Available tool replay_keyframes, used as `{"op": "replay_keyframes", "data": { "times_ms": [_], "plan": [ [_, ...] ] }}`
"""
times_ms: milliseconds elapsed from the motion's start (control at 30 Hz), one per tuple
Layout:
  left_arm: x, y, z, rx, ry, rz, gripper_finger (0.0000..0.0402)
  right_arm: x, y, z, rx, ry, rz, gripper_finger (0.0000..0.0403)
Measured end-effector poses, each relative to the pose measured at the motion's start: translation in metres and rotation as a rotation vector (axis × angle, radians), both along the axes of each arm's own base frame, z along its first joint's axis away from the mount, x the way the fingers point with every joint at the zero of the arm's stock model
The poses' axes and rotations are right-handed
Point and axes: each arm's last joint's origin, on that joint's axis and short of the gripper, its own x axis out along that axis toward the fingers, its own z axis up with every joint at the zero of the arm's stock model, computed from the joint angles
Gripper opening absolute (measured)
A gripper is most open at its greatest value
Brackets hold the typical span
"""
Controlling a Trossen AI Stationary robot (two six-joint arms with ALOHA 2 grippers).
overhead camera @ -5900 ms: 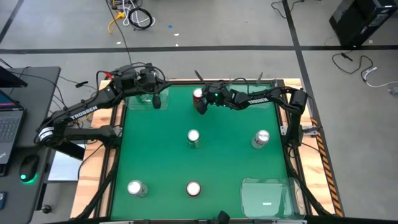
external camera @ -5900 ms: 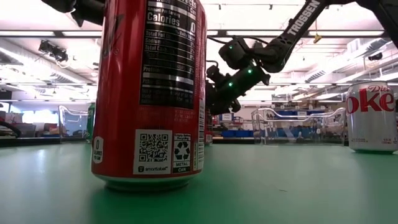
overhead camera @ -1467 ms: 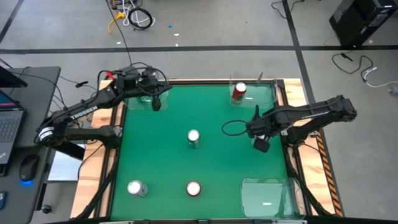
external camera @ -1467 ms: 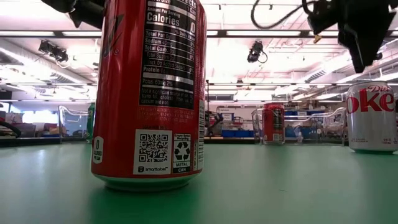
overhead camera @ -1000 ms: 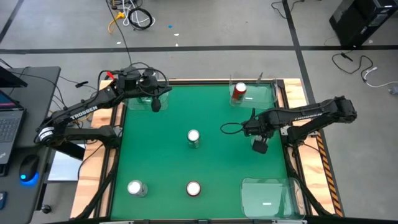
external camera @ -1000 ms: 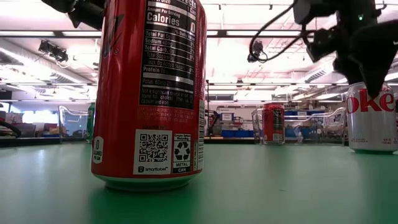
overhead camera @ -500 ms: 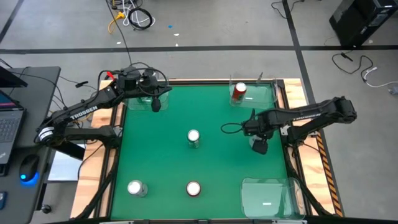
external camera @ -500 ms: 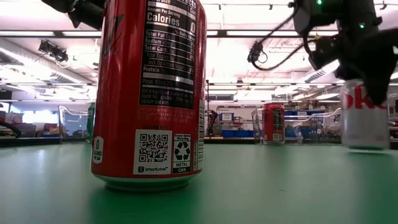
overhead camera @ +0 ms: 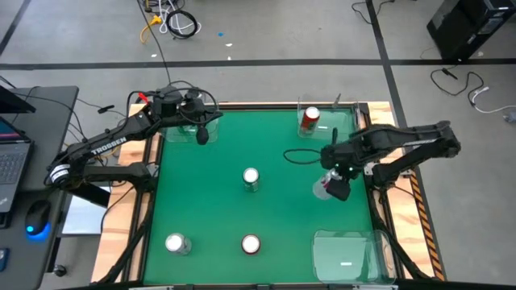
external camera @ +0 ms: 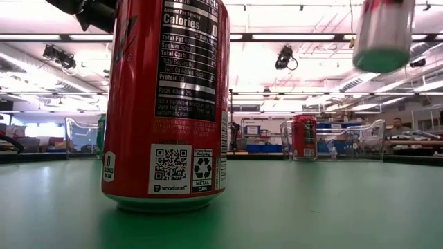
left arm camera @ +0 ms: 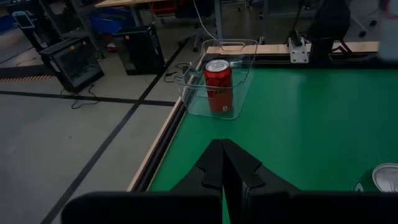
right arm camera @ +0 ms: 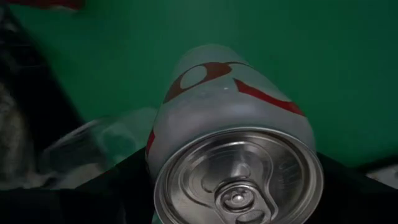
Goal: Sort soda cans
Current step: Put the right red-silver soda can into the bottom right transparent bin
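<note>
Right claw (overhead camera: pixel 335 187) clamps silver can (external camera: pixel 382 34) aloft near table's right edge; left claw (left arm camera: pixel 222 163) closed.

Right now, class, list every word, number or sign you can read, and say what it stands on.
"Calories 0": near red can.
"METAL CAN", with a recycling sign: same can, beside a QR code.
"TROSSEN": left arm.
The can's smaller print is too small to read.
Red lettering on the silver can in the right claw: unreadable.
</note>
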Motion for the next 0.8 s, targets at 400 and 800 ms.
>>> {"op": "replay_keyframes", "data": {
  "times_ms": [400,800],
  "plan": [
    [0.000,0.000,0.000,0.003,0.000,0.007,0.0001,0.033,0.107,0.006,0.218,0.299,-0.073,0.0285],
    [0.000,0.000,0.000,0.002,0.001,0.007,0.0001,-0.012,0.181,-0.012,0.115,0.518,-0.356,0.0285]
  ]
}}
